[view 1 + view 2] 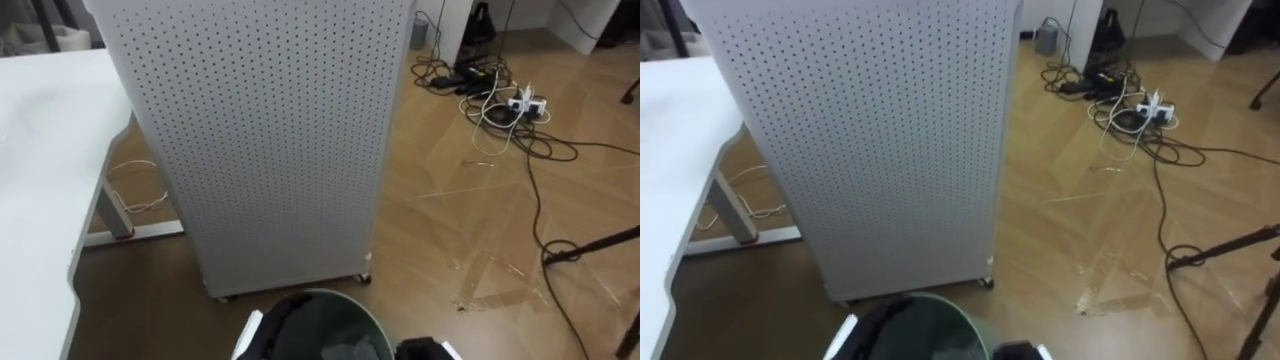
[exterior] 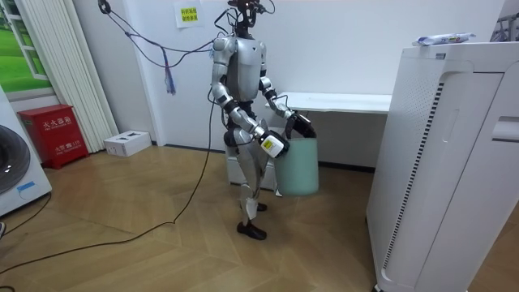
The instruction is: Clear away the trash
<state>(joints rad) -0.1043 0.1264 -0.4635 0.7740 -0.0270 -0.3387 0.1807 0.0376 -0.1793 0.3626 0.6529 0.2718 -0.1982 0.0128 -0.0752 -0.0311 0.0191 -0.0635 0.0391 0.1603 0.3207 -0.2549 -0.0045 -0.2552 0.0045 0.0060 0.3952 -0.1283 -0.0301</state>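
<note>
A round green bin (image 1: 340, 325) between left hand (image 1: 272, 325) and right hand (image 1: 425, 349) — grip unclear — before perforated panel (image 1: 270, 130).

Counted one green bin (image 2: 298, 166), one tall perforated white unit (image 1: 270, 130), one white worktop (image 1: 40, 180), one power strip (image 1: 528, 103) on the floor (image 1: 450, 220), one red box (image 2: 51, 134), one small white box (image 2: 127, 143), one yellow notice (image 2: 188, 15) on the wall (image 2: 340, 49).

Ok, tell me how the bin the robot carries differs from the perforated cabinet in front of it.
The bin is pale green; the cabinet is white. The bin is round and open-topped; the cabinet is a tall box with flat perforated sides. The bin is held off the floor; the cabinet stands on it on casters. Both are right before the robot.
</note>
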